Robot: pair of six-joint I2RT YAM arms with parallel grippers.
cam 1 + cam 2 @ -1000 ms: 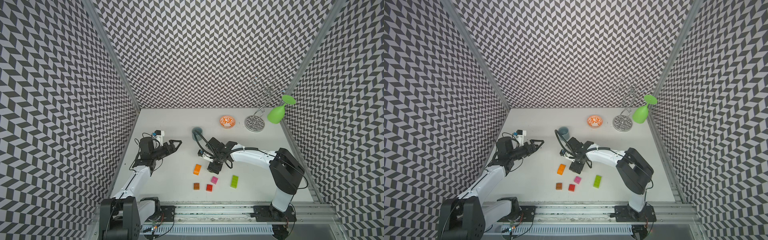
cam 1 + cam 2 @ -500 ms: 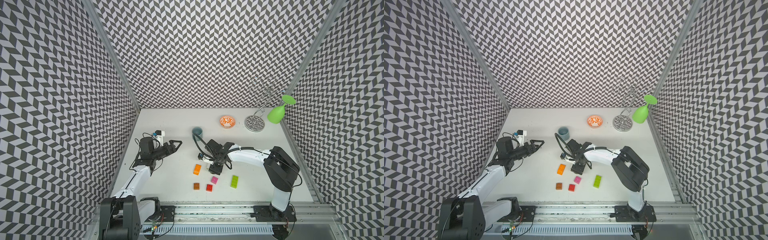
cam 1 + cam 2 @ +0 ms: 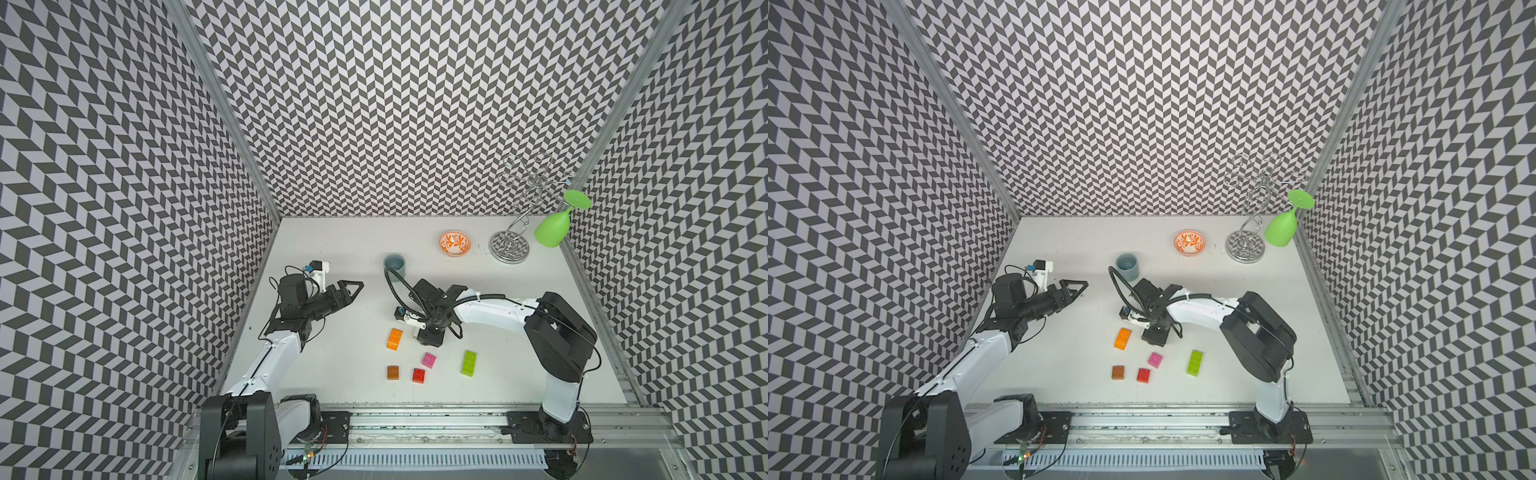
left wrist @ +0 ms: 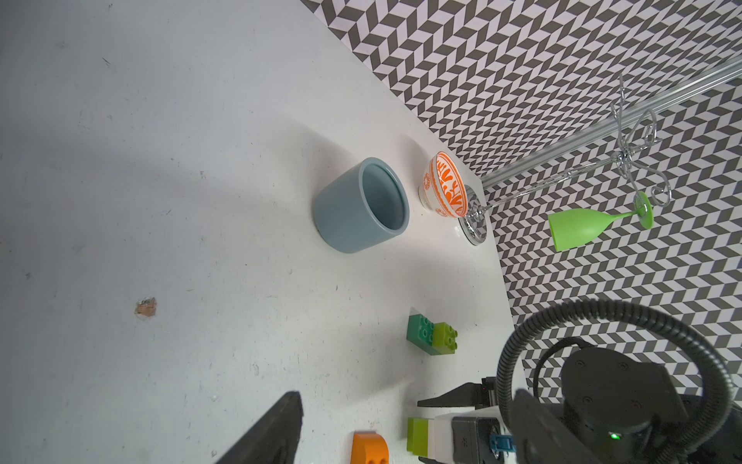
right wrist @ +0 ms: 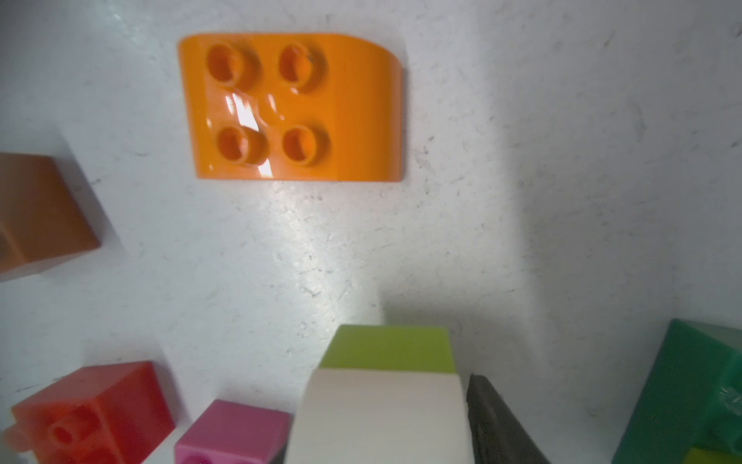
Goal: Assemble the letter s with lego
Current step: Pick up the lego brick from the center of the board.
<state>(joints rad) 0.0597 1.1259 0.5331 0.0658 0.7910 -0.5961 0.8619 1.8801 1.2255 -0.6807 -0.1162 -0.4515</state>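
Note:
My right gripper [image 3: 430,337] points straight down at mid-table, closing on a white brick [image 5: 381,418] stacked on a lime brick [image 5: 389,347]; a dark finger [image 5: 498,426] nears the white brick's side. Loose lego lies round it: an orange brick [image 3: 395,338] to its left, then pink [image 3: 429,360], red [image 3: 419,375], brown [image 3: 393,372] and an oblong lime brick [image 3: 468,363] nearer the front. A dark green and lime pair [image 4: 431,335] sits behind, hidden under the right arm in both top views. My left gripper [image 3: 357,286] hovers open and empty, far left of the bricks.
A grey-blue cup [image 3: 394,262] stands just behind the right wrist. Further back right are an orange patterned bowl [image 3: 455,243] and a chrome rack [image 3: 510,249] with a green glass [image 3: 552,228] hanging on it. Patterned walls close three sides; a rail [image 3: 415,419] runs along the front.
The right gripper's jaws are closing in on the white brick, and its arm has shifted slightly left. The left arm has stayed where it was.

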